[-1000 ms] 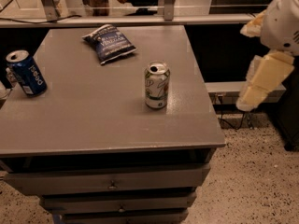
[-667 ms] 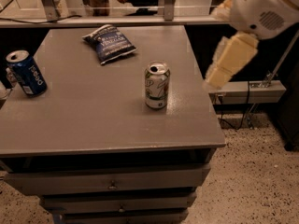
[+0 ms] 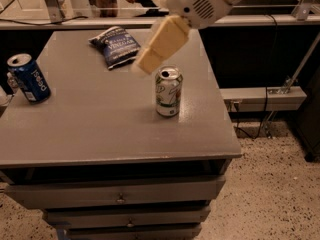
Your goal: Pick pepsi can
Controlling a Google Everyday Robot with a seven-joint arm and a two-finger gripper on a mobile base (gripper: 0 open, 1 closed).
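We see the pincer [image 3: 149, 58] hanging above the middle of the desk [image 3: 100, 129], at the end of a cream arm [image 3: 200, 1] that comes in from the upper right and slopes down to the left. It is smeared in our view, so we cannot tell how wide it stands, and we see nothing held in it and nothing touching it

The pepsi can [image 3: 29, 78] stands upright well to the left of the pincer and a little nearer to us, close to the left edge of the desk. Between it and the pincer lies a broad stretch of bare grey desk top, with more open top running from there to the front edge

Just below the pincer's tip and slightly to its right stands a white-and-green can [image 3: 168, 91], upright, its open top close under the pincer in our view; whether there is a gap in height we cannot judge. A chip bag [image 3: 116, 45] lies flat just left of the pincer, toward the back edge, well apart from the pepsi can

To the right of the pincer the desk ends at its right edge, past the white-and-green can, and beyond that we see speckled floor [image 3: 270, 184]. Below the front edge are closed drawers [image 3: 120, 194]
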